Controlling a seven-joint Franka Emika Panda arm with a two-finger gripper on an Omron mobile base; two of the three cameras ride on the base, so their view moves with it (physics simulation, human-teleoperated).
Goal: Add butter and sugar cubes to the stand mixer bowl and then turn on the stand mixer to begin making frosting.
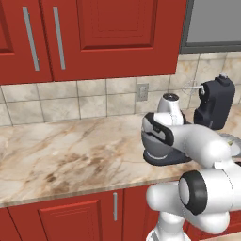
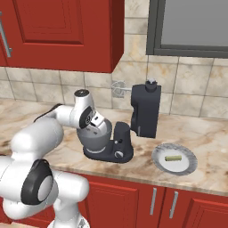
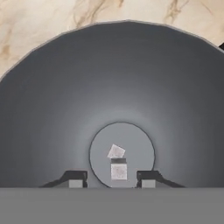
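Note:
My gripper (image 3: 111,181) points down into the stand mixer bowl (image 3: 52,113), a deep grey metal bowl. Its fingertips (image 3: 75,183) stand apart, open. One sugar cube (image 3: 116,152) lies on the bowl's flat bottom. A second sugar cube (image 3: 118,171) shows between the fingertips, touching neither. The dark stand mixer (image 2: 144,111) has its head tilted up, whisk pointing left, and the bowl (image 2: 95,139) sits on its base. The butter (image 2: 173,158) lies on a round grey plate (image 2: 189,165) to the mixer's right.
The marble counter (image 1: 61,155) runs wide to the left of the mixer. Red cabinets (image 1: 108,33) hang above and a tiled wall with an outlet (image 1: 142,92) stands behind. The mixer's knob (image 2: 118,154) faces the counter's front edge.

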